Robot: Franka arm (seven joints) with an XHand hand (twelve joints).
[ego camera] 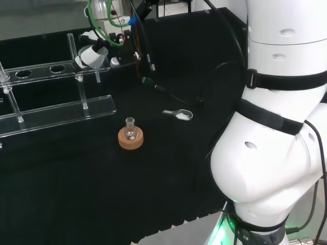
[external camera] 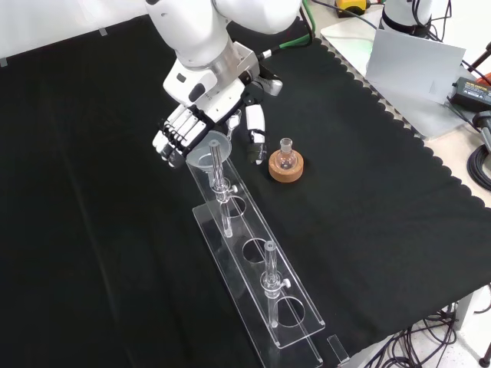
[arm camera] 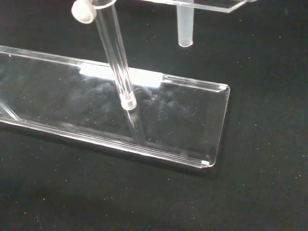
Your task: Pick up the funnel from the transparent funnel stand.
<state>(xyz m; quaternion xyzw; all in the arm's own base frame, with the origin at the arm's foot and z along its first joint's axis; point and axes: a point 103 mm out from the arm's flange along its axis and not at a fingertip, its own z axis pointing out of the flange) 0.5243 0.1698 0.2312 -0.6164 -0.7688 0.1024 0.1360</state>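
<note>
Hand at the funnel on the stand

In the front view, the stand (external camera: 257, 287) is nearest; the funnel (external camera: 210, 153) sits in its far end hole. The hand (external camera: 201, 115) is around the funnel, fingers (external camera: 173, 132) straight on one side, thumb (external camera: 255, 132) on the other, seemingly touching the rim.

The head view is taken from behind and above the arm's base, looking over the white links at the bench. The front view is aimed down from the opposite side, roughly a quarter turn off. The wrist view is shot close up. The funnel stand (ego camera: 56, 109) (external camera: 253, 253) (arm camera: 144, 115) is shared by all three.
</note>
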